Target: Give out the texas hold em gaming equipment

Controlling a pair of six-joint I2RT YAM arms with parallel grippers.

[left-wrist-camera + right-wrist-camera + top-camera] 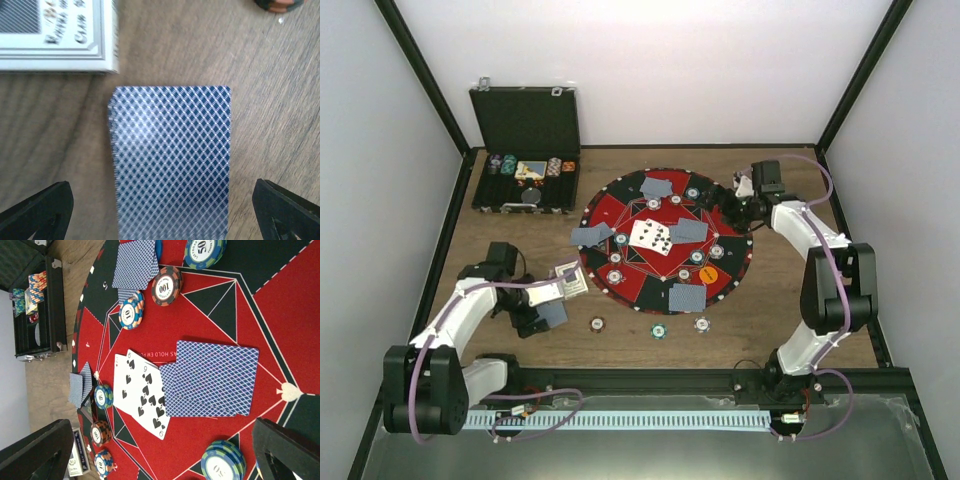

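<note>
Your top camera looks down from above and behind the arm bases, taking in the whole table (750,330), the round mat (625,205) and the black case (525,120). Your left wrist camera sits very close over the wood, facing straight down at a small stack of face-down cards (172,160) beside the card box (55,35). Your right wrist camera hovers low over the round mat, turned sideways, looking across the face-up cards (142,392) towards the black case. All three views share the card box.

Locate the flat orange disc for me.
Top view: the orange disc lies on the round red-and-black mat, in its near-right part, just beside the face-down blue-backed cards.
</note>
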